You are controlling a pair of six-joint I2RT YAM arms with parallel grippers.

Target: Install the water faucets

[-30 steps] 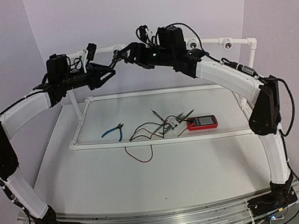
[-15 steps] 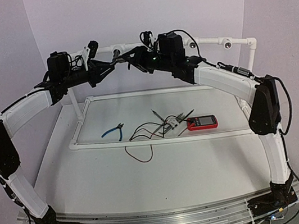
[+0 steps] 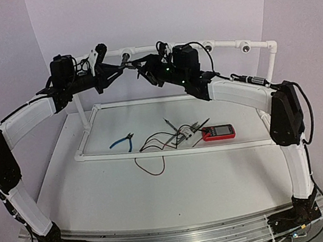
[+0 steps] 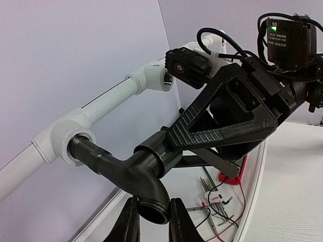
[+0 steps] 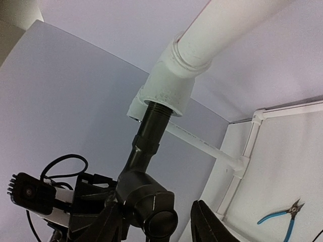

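Mid-install here. Small dark grey metal faucet (image 4: pixel 126 169) sits thread-first in mouth of white pipe tee socket (image 4: pixel 58 133) on rear rail. My left gripper (image 4: pixel 154 226) pinches spout end. Right gripper (image 5: pixel 157 223) straddles body, not clamped. Next, I reckon: clamp right, twist threads home, keep faucet square.

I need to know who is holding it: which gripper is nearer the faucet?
Left. The left gripper pinches the faucet at its spout end; the right gripper straddles its body, jaws parted, one finger visibly clear.
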